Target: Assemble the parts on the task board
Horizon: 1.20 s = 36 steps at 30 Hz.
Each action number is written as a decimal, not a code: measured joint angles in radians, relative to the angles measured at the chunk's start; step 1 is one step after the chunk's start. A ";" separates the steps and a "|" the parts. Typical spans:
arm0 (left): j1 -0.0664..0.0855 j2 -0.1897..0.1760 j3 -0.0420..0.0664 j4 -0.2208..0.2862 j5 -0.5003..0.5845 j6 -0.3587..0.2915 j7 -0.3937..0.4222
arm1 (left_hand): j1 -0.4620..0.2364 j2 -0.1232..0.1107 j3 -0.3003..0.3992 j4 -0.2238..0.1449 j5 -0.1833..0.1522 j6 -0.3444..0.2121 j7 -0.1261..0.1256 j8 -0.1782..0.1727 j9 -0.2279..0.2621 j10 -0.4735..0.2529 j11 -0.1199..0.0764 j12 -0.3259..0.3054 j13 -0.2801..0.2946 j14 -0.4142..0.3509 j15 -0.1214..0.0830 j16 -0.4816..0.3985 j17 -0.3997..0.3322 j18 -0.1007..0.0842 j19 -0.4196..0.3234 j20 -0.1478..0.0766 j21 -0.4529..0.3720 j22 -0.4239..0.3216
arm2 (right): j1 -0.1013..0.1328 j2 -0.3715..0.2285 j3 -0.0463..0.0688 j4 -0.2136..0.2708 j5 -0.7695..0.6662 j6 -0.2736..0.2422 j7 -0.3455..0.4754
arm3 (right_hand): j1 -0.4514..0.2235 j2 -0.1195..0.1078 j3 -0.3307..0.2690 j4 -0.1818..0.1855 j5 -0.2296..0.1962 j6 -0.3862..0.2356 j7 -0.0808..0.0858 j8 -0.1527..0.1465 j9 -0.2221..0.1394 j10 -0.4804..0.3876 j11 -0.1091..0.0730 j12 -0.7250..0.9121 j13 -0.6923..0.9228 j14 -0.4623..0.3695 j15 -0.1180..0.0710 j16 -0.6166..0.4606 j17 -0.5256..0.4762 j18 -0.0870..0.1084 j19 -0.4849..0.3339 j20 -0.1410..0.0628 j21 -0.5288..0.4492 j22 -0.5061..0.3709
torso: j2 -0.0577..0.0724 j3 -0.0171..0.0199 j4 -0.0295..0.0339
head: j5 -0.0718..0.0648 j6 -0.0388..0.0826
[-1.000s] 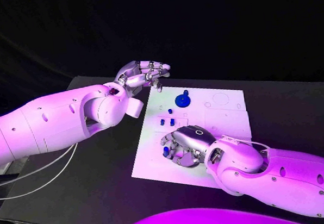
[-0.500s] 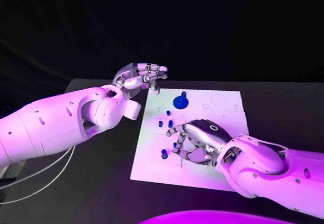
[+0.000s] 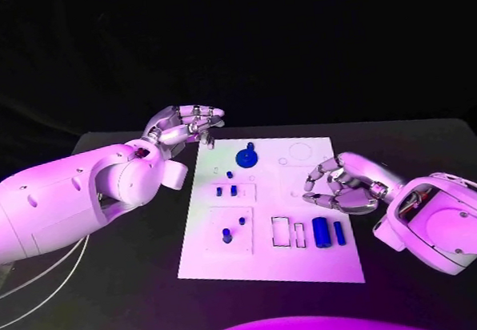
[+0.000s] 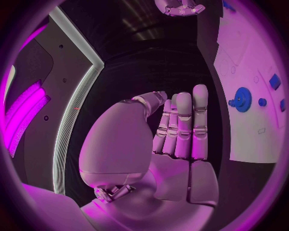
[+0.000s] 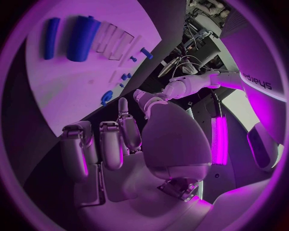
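The only writing that can be read is part of the word "sharpa" on the robot's white shell, seen from the right wrist camera.

Nearest the robot on the black table [image 3: 125, 283] lies the white board [image 3: 275, 264], a flat plate with its long side running away from the robot. Along its near part stand outlined slots: a large blue block [image 3: 320, 231] and a slimmer blue bar [image 3: 340, 232] lie side by side near the board's right edge, next to two open rectangular outlines. To their left, a small blue peg [image 3: 225, 234] stands inside a square outline, with another small blue piece [image 3: 242, 221] just beyond it. Farther up the board, two short blue pegs [image 3: 226, 190] stand close together in a small frame. Farther still, a blue gear [image 3: 245, 158] sits on the board near its far left corner, beside faint circular outlines.

The right hand [image 3: 343, 184] hovers above the board's right edge, about midway along it, palm turned toward the board, fingers curled inward with nothing in them; it touches no part.

The left hand [image 3: 186, 125] is at the far left corner of the board, raised above the table, fingers bent together toward the thumb. The wrist view shows the fingers lying side by side over the palm, empty.
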 measured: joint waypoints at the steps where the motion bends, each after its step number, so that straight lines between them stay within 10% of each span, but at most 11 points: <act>1: 0.000 0.000 -0.001 0.001 0.000 0.000 0.000 | 0.000 0.000 0.000 0.000 0.000 0.000 0.000 0.000 0.000 0.000 0.000 0.000 0.000 0.000 0.000 0.000 0.000 0.000 0.000 0.000 0.000 0.000 | -0.003 -0.023 -0.002 0.008 0.013 0.009 -0.011 | -0.005 -0.005 -0.008 0.008 0.000 0.000 0.000 0.009 0.008 0.015 -0.001 0.029 0.008 0.000 0.000 0.006 0.000 0.000 0.000 0.000 0.000 0.000 | -0.001 -0.0002 -0.0016 | -0.012 0.000; 15: 0.000 -0.001 -0.005 0.007 0.003 0.000 0.000 | 0.000 0.000 0.000 0.000 0.000 0.000 0.000 0.000 0.000 0.000 0.000 0.000 0.000 0.000 0.000 0.000 0.000 0.000 0.000 0.000 0.000 0.000 | -0.085 -0.107 -0.016 0.064 -0.102 0.027 -0.217 | -0.059 -0.032 -0.103 0.095 0.000 -0.028 -0.001 0.040 0.042 0.026 -0.001 0.063 0.013 0.000 0.000 0.030 0.000 0.000 0.000 0.000 0.000 0.000 | -0.009 0.0011 -0.0140 | -0.099 -0.011; 36: -0.001 -0.010 -0.005 0.012 0.005 0.000 0.000 | 0.000 0.000 0.000 0.000 0.000 0.000 0.000 0.000 0.000 0.000 0.000 0.004 0.001 0.000 0.000 0.000 0.000 0.000 0.000 0.000 0.000 -0.001 | -0.110 -0.002 -0.016 0.014 -0.266 0.014 -0.364 | -0.077 -0.027 -0.132 0.093 0.000 -0.039 0.000 0.040 0.044 0.026 -0.001 0.075 0.013 0.000 0.000 0.047 0.000 0.000 0.000 0.000 0.000 0.001 | -0.003 -0.0021 -0.0024 | -0.115 -0.020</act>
